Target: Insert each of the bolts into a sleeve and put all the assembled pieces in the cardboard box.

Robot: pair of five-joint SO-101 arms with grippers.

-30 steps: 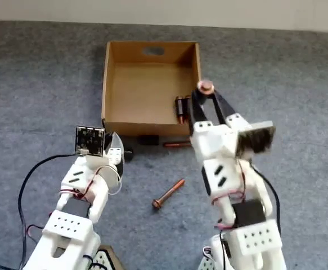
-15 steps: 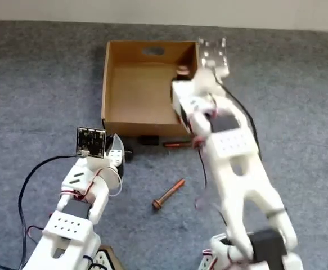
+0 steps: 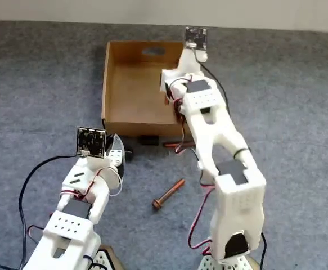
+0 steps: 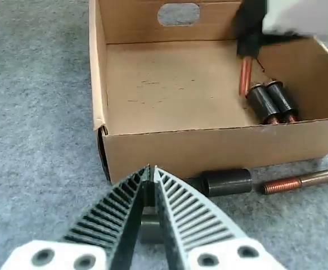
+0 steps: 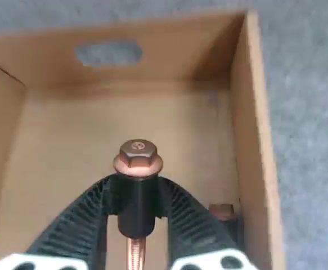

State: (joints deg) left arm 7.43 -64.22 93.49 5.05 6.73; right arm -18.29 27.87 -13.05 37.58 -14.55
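Note:
My right gripper (image 5: 136, 194) is shut on a black sleeve with a copper bolt (image 5: 138, 159) through it, held upright inside the cardboard box (image 3: 112, 84). In the left wrist view that gripper (image 4: 251, 39) hangs near the box's far right corner, and the bolt shaft (image 4: 245, 76) points down at the floor. Two assembled pieces (image 4: 272, 101) lie beside it against the right wall. My left gripper (image 4: 150, 170) is shut, low over the carpet just short of the box's front wall. In front of that wall lie a loose black sleeve (image 4: 225, 181) and a bolt (image 4: 301, 181).
Another copper bolt (image 3: 168, 194) lies on the grey carpet between the two arms. A dark cylinder (image 4: 148, 225) shows through the gap behind my left fingertips. The box's left half (image 3: 133, 90) is bare cardboard. Open carpet surrounds the box.
My right arm has swung forward from in front of the box and stretched over its right side, carrying the bolted sleeve down inside. The left arm has stayed still.

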